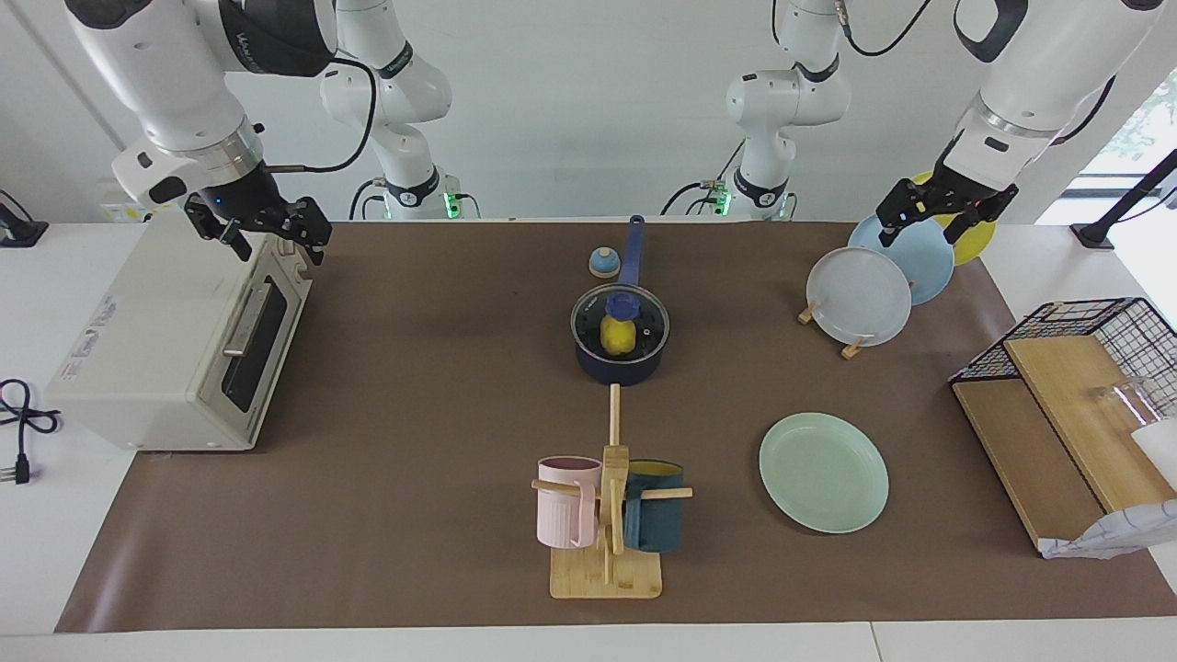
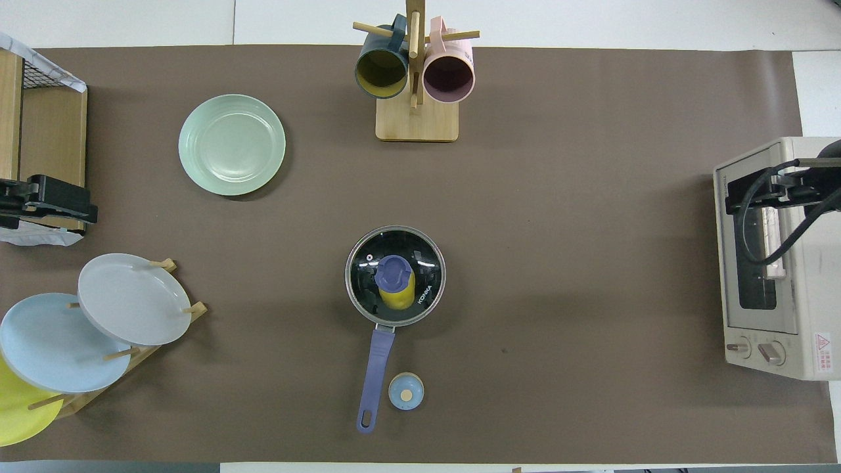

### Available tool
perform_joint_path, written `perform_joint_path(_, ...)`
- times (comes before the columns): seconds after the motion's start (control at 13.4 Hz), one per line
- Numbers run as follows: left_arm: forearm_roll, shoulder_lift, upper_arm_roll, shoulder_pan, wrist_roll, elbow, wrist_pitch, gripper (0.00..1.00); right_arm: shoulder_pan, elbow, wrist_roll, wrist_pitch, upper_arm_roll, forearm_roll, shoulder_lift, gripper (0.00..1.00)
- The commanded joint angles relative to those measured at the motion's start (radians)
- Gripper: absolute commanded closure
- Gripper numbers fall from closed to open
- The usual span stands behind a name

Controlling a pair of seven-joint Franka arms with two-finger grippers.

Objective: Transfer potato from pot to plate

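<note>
We see the potato [image 1: 619,337] inside the lidded pot [image 1: 620,354] (glass lid on), the mint-green plate [image 1: 824,472] bare; left gripper [image 1: 938,219] near the plate rack [image 1: 851,346] and right gripper [image 1: 267,234] over the toaster oven [image 1: 175,340] hang open-fingered.

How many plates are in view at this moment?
4. The mint-green plate lies flat on the mat, farther from the robots than the rack. The grey plate, light blue plate and yellow plate stand in the wooden rack at the left arm's end; none looks hidden.

bright, even | soft shadows | sharp | window glare at edge
</note>
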Motion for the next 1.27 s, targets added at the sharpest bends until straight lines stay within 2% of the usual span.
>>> perform_joint_path(0.0, -0.007, -0.019, -0.015, 0.02, -0.009, -0.016, 0.003, 0.0, -0.01, -0.026, -0.029, 0.016, 0.002, 0.019, -0.021, 0.0)
perform_joint_path(0.6, -0.007, -0.019, -0.015, 0.02, -0.009, -0.016, 0.003, 0.0, 0.002, -0.026, -0.03, 0.01, 0.011, 0.021, -0.022, 0.0)
perform_joint_path(0.89, -0.007, -0.019, -0.015, 0.02, -0.008, -0.016, 0.003, 0.0, 0.056, -0.035, -0.09, 0.086, 0.022, 0.079, -0.016, 0.0)
perform_joint_path(1.04, -0.007, -0.019, -0.015, 0.02, -0.009, -0.016, 0.003, 0.0, 0.12, -0.029, -0.061, 0.091, 0.024, 0.079, -0.003, 0.0)
perform_joint_path(1.19, -0.007, -0.019, -0.015, 0.02, -0.009, -0.016, 0.003, 0.0, 0.216, -0.006, 0.075, 0.105, 0.025, 0.091, 0.025, 0.0)
